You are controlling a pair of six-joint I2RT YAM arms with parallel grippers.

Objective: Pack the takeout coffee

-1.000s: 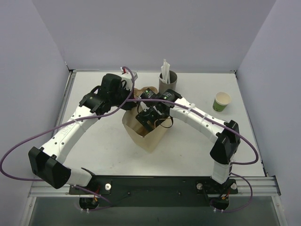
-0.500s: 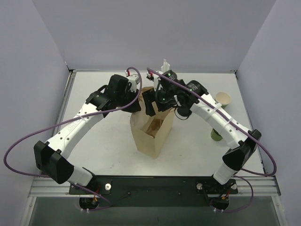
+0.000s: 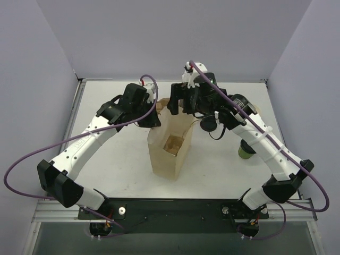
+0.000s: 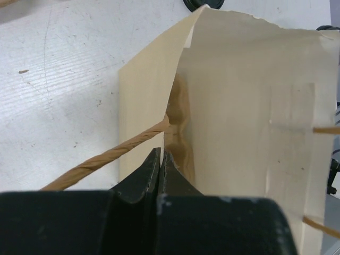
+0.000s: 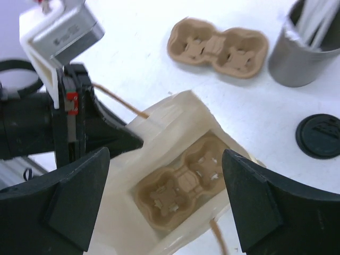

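A brown paper bag point(image 3: 169, 151) stands open at mid-table. My left gripper point(image 3: 154, 121) is shut on its left rim, which shows in the left wrist view point(image 4: 160, 154) beside a twine handle point(image 4: 106, 159). My right gripper point(image 3: 179, 105) hangs open and empty above the bag's far end. In the right wrist view point(image 5: 164, 191) a pulp cup carrier point(image 5: 188, 180) lies on the bag's floor. A green cup point(image 3: 244, 153) shows partly under my right forearm. A black lid point(image 5: 320, 136) lies on the table near the bag.
A second pulp cup carrier point(image 5: 218, 45) lies on the table behind the bag. A grey cup with white straws point(image 5: 300, 53) stands next to it. A tan cup rim point(image 3: 255, 109) peeks out behind my right arm at the back right.
My right gripper has risen out of the bag and moved toward the back, leaving the carrier inside. The bag now stands more upright. My left gripper still holds the rim.
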